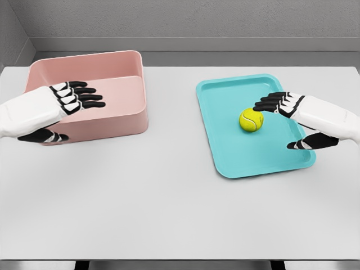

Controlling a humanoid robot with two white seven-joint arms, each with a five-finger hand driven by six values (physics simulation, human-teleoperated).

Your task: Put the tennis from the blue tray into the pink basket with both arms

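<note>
Tennis ball [251, 120]: yellow-green, one item, lying free on the blue tray [225, 95], close to the tray's centre. Nothing grips it.

Blue tray: turquoise, shallow-rimmed, flat on the white table [169, 208], at 3 o'clock of the table's middle, skewed slightly.

Pink basket [121, 73]: deep, open-topped, at 10 o'clock of the table's middle, well apart from the tray. You see nothing lying inside it.

Right hand [295, 118]: enters from 3 o'clock, poised over the tray's right half. Fingers [270, 104] extended and spread toward the ball, thumb [301, 144] splayed low at 5 o'clock of the ball. Fingertips sit just beside the ball at its 2 o'clock; you cannot tell whether they touch it. The hand holds nothing.

Left hand [62, 109]: enters from 9 o'clock, overlapping the basket's near-left corner. Fingers straight and apart, thumb tucked below; it holds nothing.

Step in hand, as a judgement: reach and pre-grasp. The pick is not yet made and no transfer has begun, so you are early in the task.

Next move, as a judgement: bring the right hand's palm onto the ball from 3 o'clock, then close fingers and thumb around it on opposite sides. Expect the ball to roll toward 9 o'clock if you nudge it first. Since both arms are required, plan a handover near the table's middle, left hand carrying the ball on to the basket.
</note>
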